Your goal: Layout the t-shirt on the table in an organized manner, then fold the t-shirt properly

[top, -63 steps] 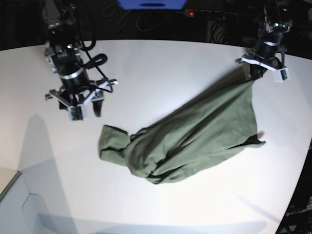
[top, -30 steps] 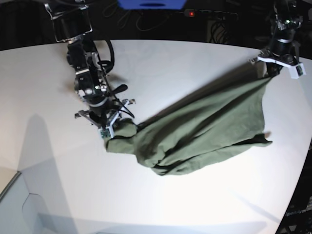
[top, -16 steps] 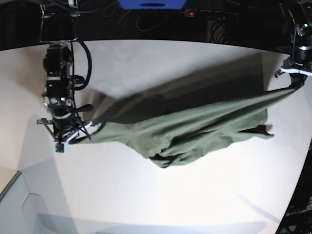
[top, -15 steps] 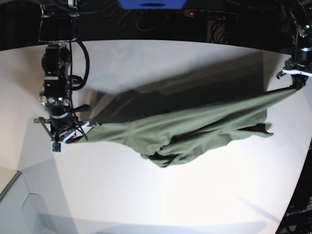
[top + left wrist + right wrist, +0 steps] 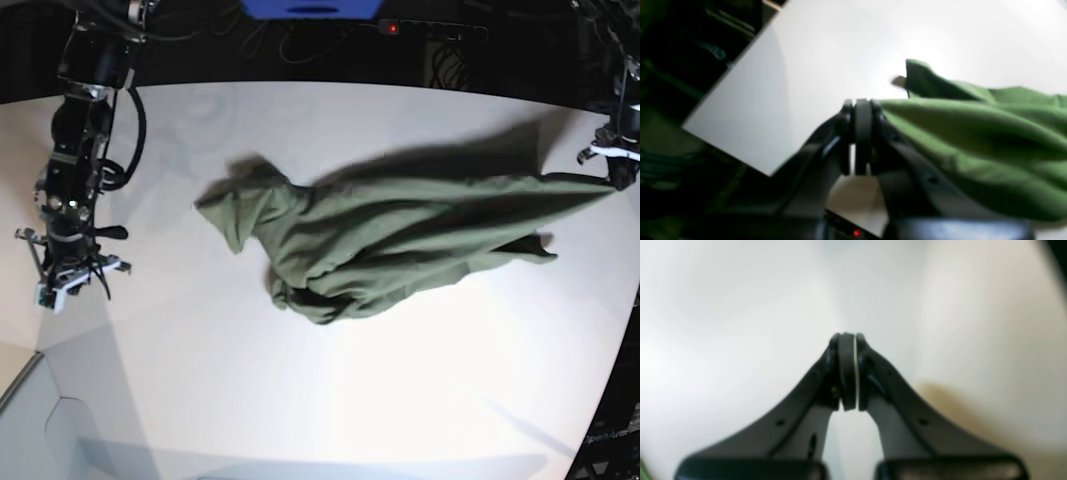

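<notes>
Left wrist view: the left tool point(image 5: 862, 133) was clenched, its black fingers pressed together with an edge of the plain olive-green cotton t-shirt point(image 5: 973, 133) pinched at their side, the cloth running off to the right in soft ridges above the smooth white bench point(image 5: 840, 50); dark clutter lay beyond the bench edge, too blurred to name. Right wrist view: the right tool point(image 5: 847, 371) was clenched on nothing, only a thin pale seam between the pads and bare white bench point(image 5: 723, 306) beneath; only a bit of the green cloth showed at the bottom-left corner. Base view: the t-shirt point(image 5: 400, 240) lay mid-bench in a bunched, twisted heap, one corner drawn out taut to the left tool point(image 5: 612, 170) at the far right edge, the opposite end loose in a crumpled flap. The right tool point(image 5: 65, 275) stood well apart from the cloth at the left. Judgement: layout barely started, the spread not achieved, and all folding left. The bench point(image 5: 320, 400) was otherwise bare, curved-edged, with dark surroundings and cables behind.
</notes>
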`<state>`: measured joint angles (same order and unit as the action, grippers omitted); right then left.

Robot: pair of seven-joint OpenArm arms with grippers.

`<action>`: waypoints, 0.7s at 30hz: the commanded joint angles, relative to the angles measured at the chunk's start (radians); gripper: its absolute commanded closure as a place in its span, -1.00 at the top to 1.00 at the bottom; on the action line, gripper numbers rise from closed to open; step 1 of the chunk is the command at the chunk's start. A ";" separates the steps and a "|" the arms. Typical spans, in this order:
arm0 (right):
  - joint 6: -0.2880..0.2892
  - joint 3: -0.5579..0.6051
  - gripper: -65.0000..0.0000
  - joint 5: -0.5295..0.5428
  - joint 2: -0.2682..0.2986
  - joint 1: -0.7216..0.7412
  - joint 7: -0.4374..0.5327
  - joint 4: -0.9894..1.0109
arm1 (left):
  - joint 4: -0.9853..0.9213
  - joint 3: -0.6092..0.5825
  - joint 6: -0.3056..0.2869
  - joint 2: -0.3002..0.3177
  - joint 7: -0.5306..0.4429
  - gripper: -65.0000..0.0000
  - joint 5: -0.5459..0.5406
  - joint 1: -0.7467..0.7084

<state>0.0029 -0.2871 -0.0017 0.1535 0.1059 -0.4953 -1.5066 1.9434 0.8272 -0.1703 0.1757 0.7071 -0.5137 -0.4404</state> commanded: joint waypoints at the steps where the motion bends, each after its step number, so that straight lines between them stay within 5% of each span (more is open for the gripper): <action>1: 0.003 0.002 -1.00 0.006 0.002 0.010 0.019 -0.039 | 0.018 0.010 -0.019 0.011 -0.024 -0.98 -0.007 0.001; 5: 0.004 0.009 -1.00 0.007 -0.002 -0.021 -0.003 -0.150 | 0.018 0.010 -0.031 0.009 -0.024 -0.98 -0.007 0.001; 10: 0.007 0.105 -1.00 0.009 -0.061 -0.097 -0.156 -0.243 | 0.012 0.010 -0.031 -0.009 -0.024 -0.98 -0.007 0.004; 13: 0.118 0.226 -0.99 0.009 -0.087 -0.139 -0.223 -0.256 | 0.011 0.008 -0.031 -0.009 -0.024 -0.98 -0.007 0.013; 15: 0.180 0.300 -0.80 0.009 -0.090 -0.148 -0.277 -0.256 | 0.011 0.008 -0.033 -0.009 -0.024 -0.98 -0.007 0.015; 21: 0.222 0.392 -0.02 0.009 -0.116 -0.150 -0.352 -0.259 | 0.009 0.008 -0.033 -0.006 -0.024 -0.98 -0.006 0.015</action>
<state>0.2173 0.1089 0.0067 0.0357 -0.0586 -0.8650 -1.7432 1.9381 0.8295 -0.1997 0.1543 0.7071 -0.5133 -0.4240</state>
